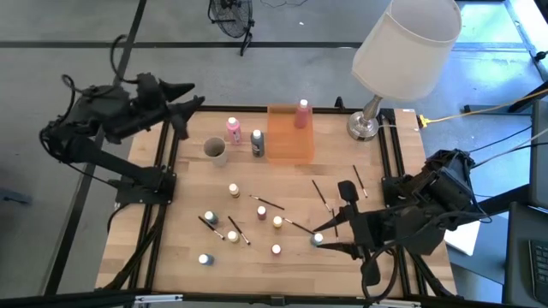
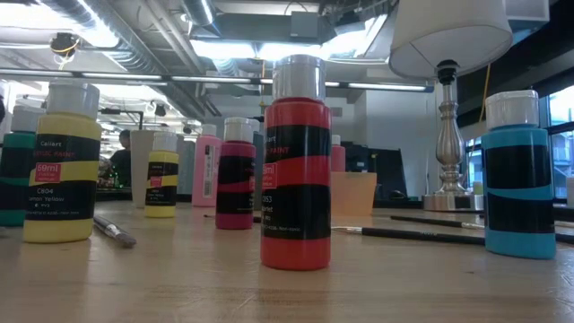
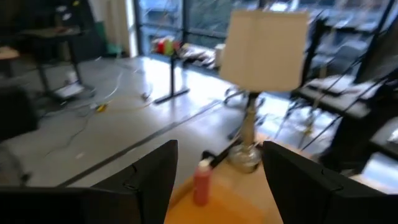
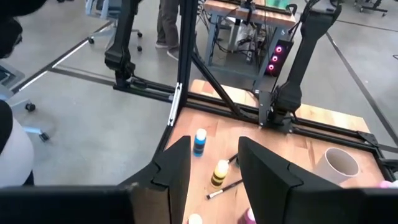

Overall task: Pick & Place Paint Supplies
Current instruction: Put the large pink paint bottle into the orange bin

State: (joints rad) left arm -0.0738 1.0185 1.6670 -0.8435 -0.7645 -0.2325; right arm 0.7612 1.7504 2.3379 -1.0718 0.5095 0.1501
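my left gripper hangs at the table's far left corner, well away from the orange tray, fingers spread apart with nothing between them. through them i see the pink bottle standing in the tray, and the lamp just behind it.

my right gripper sits high on the near right side, well short of the tray, by a small blue-capped bottle. its fingers stand partly apart and hold nothing.

just left of the tray stand a dark bottle, a second pink bottle and a cup. the small paint bottles are scattered over the wood nearer than the tray, upright, and thin brushes lie flat among them. in the low view a red bottle stands closest, a yellow one and a blue one to either side.
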